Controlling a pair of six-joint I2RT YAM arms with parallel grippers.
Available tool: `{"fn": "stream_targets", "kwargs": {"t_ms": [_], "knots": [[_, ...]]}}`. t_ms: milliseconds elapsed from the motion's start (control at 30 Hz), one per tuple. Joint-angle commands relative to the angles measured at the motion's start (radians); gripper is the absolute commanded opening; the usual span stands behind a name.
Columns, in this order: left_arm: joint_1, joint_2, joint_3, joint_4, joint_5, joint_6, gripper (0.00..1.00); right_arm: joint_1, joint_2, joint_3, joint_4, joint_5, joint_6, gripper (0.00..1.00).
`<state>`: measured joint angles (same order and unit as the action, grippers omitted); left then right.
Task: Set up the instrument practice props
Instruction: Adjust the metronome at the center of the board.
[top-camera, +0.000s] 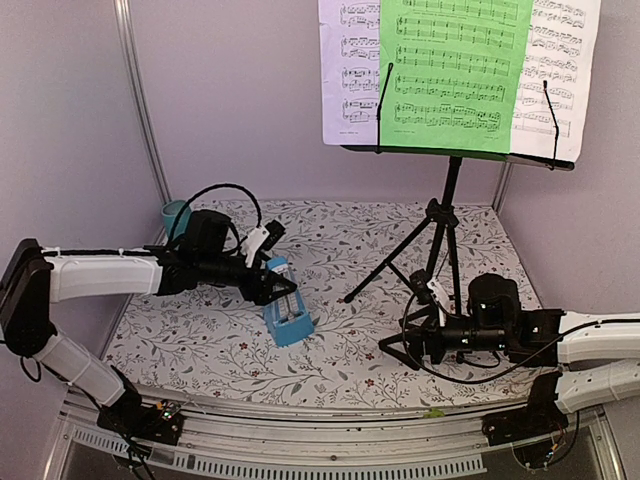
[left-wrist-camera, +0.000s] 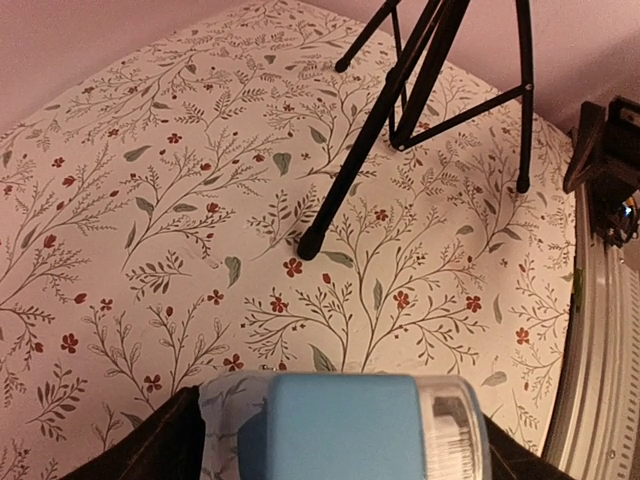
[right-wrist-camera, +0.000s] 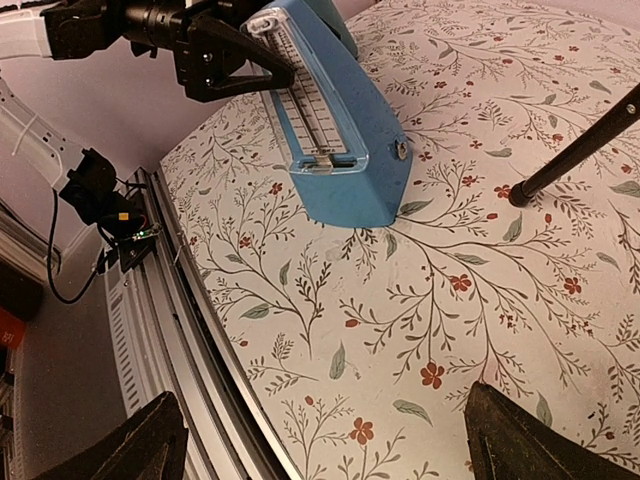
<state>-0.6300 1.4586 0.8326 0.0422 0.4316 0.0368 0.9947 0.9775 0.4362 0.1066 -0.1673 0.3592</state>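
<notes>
Your left gripper (top-camera: 277, 280) is in the middle left of the top view. Its two black fingers (right-wrist-camera: 225, 65) stand one on each side of the top of the small blue metronome (top-camera: 290, 318). The fingers are very close to the metronome, but you cannot tell if they are squeezing it or only standing beside it. The metronome's wide bottom looks to be down on the flowery tabletop (top-camera: 340, 240), a little left of the middle of the top view. In the right wrist view it fills the upper middle, with its scale facing the front edge of the table. Your right gripper (right-wrist-camera: 322, 420) is in the lower right of the top view. It is wide open and holds nothing. You can see only bare tabletop between its two fingers. It points toward the metronome, well apart from it. The black music stand (top-camera: 450, 215) stands on its three legs just above the right gripper in the top view. At the upper right, the stand holds the white pages (top-camera: 350, 70) with a green page (top-camera: 455, 70) in front of them. A teal cup (top-camera: 175, 215) stands at the far left, behind your left arm.
</notes>
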Motion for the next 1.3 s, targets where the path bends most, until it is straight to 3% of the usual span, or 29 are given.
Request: {"fn": "stream_targets", "kwargs": {"t_ms": [0,333,800,933,1133,1267], "knots": [[-0.002,0.021,-0.02,0.069,-0.017,0.008,0.79,0.008,0.01,0.007,0.032,-0.002,0.004,0.99],[-0.006,0.051,-0.079,0.209,-0.005,-0.02,0.8,0.008,0.014,0.004,0.032,-0.003,0.007,0.99],[-0.023,0.067,-0.075,0.259,0.032,0.055,0.6,0.008,0.049,0.012,0.038,-0.009,0.031,0.99],[-0.026,0.057,-0.073,0.26,0.033,0.007,0.59,0.01,0.056,0.019,0.04,0.006,0.034,0.99],[-0.091,-0.008,-0.11,0.271,-0.163,-0.151,0.58,0.041,0.087,0.046,0.04,0.075,0.037,0.99],[-0.183,-0.065,-0.137,0.237,-0.384,-0.274,0.6,0.084,0.124,0.075,0.039,0.145,0.045,0.99]]}}
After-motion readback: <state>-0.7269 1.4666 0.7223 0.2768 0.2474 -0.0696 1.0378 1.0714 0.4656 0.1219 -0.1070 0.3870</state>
